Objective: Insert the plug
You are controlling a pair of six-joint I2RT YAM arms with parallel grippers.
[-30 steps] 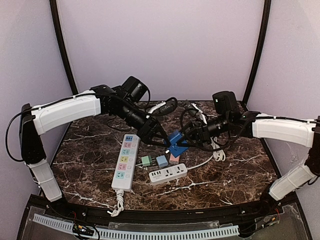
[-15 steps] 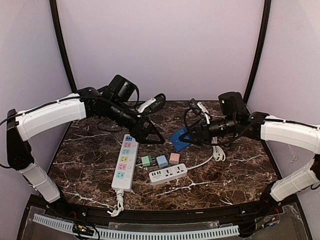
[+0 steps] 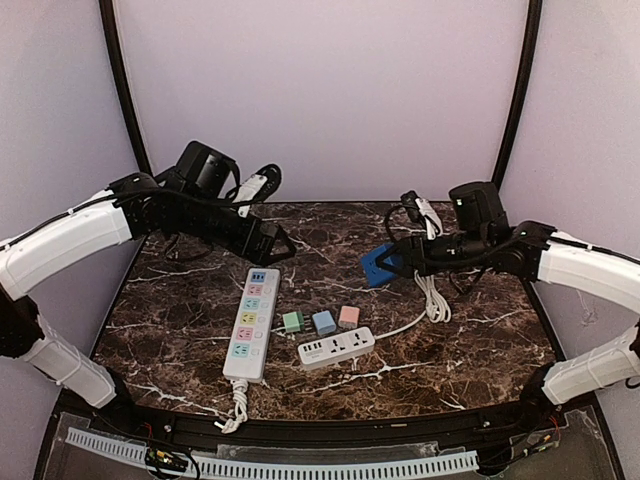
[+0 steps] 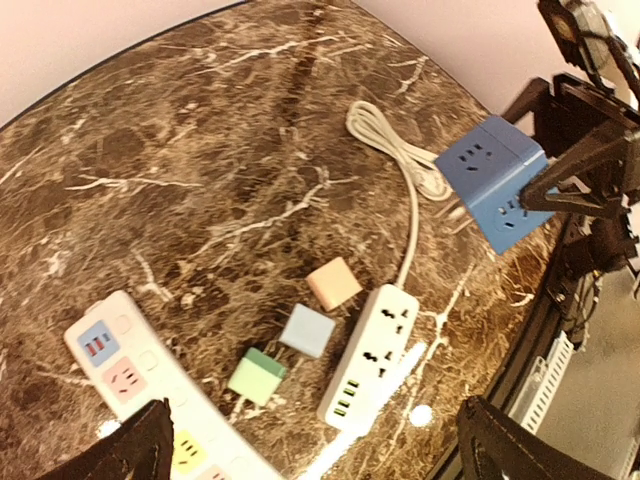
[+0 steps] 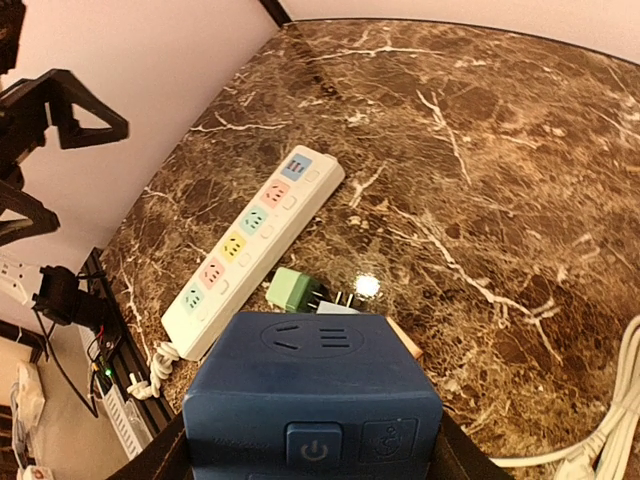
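Note:
My right gripper [image 3: 393,262] is shut on a blue cube socket [image 3: 378,266] and holds it above the table's back right; the cube fills the bottom middle of the right wrist view [image 5: 315,390], socket face up, and shows in the left wrist view [image 4: 492,180]. My left gripper [image 3: 272,244] is open and empty, in the air over the back left, jaws wide apart [image 4: 330,462]. Three small plugs lie in a row mid-table: green [image 3: 292,321], light blue [image 3: 324,322] and pink [image 3: 348,316]. They also show in the left wrist view: green [image 4: 257,375], light blue [image 4: 307,330], pink [image 4: 334,284].
A long white power strip [image 3: 250,322] with coloured sockets lies left of the plugs. A short white strip [image 3: 336,346] with USB ports lies in front of them. A coiled white cable [image 3: 433,298] lies at the right, below the cube.
My left arm has drawn back to the left, away from the cube. My right arm has carried the blue cube to the right and back.

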